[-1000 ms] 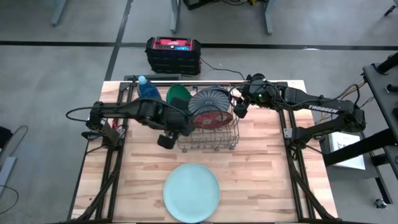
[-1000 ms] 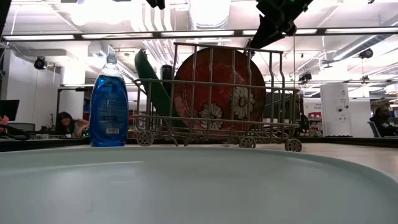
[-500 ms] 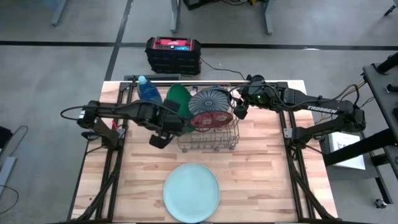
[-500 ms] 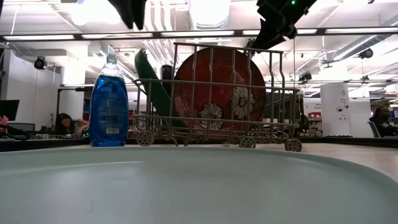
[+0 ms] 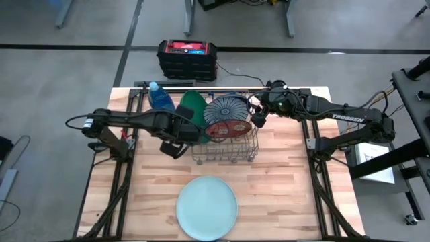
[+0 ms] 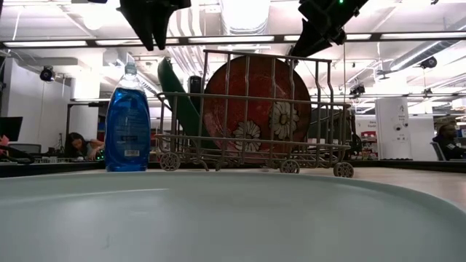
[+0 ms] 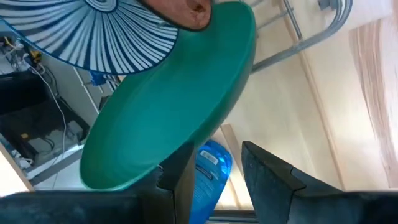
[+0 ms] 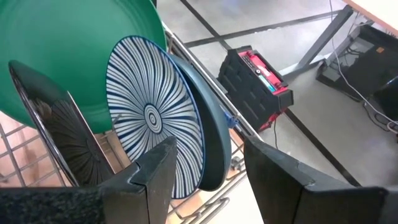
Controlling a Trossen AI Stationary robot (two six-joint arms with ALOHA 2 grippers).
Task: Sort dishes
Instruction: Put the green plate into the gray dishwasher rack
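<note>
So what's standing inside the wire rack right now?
In the wire rack, on edge: a green plate, a striped plate and a red flowered plate. A dark plate sits behind the striped one, mostly covered.

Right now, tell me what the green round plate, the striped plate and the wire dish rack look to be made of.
Green round plate: probably plastic or melamine; flat uniform colour with a soft sheen.
Striped plate: probably glazed ceramic; white face with fine dark radial lines, though printed melamine is possible.
Wire dish rack: metal wire, dull grey, thin bent rods.
</note>
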